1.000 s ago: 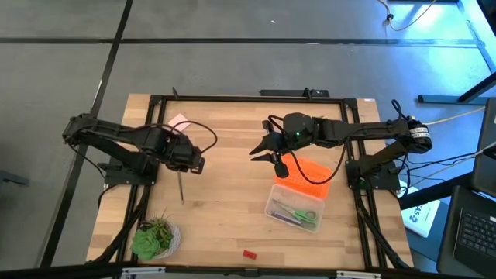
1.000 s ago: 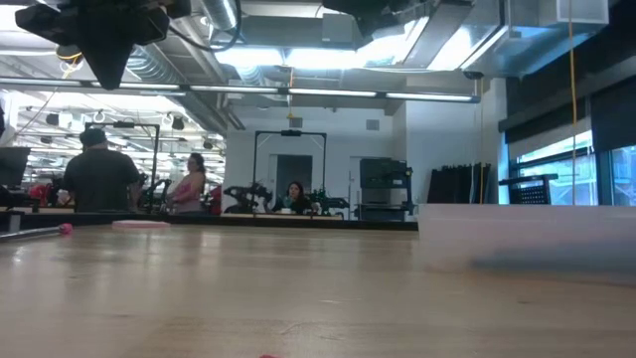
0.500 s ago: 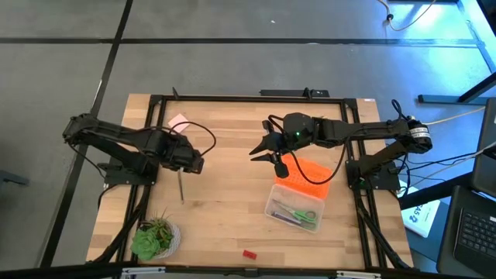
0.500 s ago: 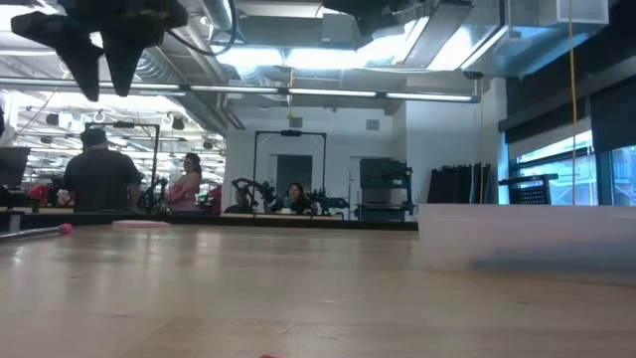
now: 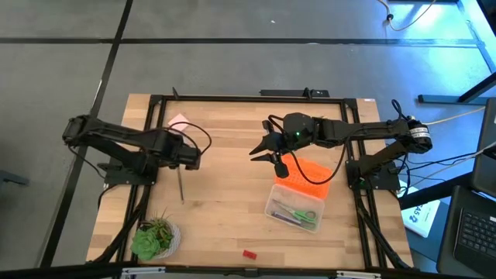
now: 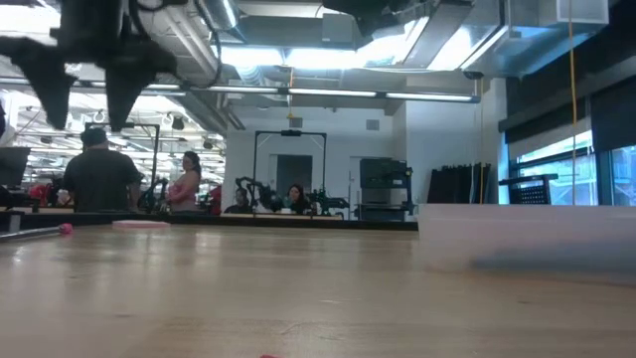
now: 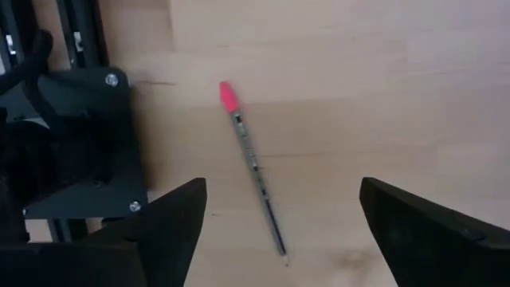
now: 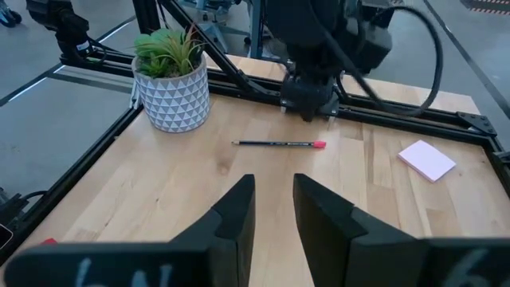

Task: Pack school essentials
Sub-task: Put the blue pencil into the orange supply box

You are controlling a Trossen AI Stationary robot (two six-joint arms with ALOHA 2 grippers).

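Note:
A thin dark pencil [image 5: 181,186] with a pink end [image 7: 229,96] lies flat on the wooden table. My left gripper [image 7: 283,195] hovers over it, open, its fingers pointing down and well above the wood [image 6: 84,99]. A pink note pad [image 5: 180,122] lies at the far left, a small red eraser [image 5: 249,253] near the front edge. Green-handled scissors [image 5: 298,211] lie inside the clear box [image 5: 294,209], whose orange lid [image 5: 310,174] leans on its far side. My right gripper [image 5: 267,152] hangs over the table's middle, its fingers [image 8: 275,207] a narrow gap apart with nothing between them.
A green potted plant [image 5: 155,239] stands at the near left corner, in a white patterned pot [image 8: 171,100]. A black frame [image 5: 248,98] runs around the table. People stand and sit in the room beyond the far edge [image 6: 99,179].
My left gripper has opened wide, its two fingers spreading apart above the pencil. It has shifted a little toward the table's left edge and its fingertips have come lower. The pencil has stayed where it lay.

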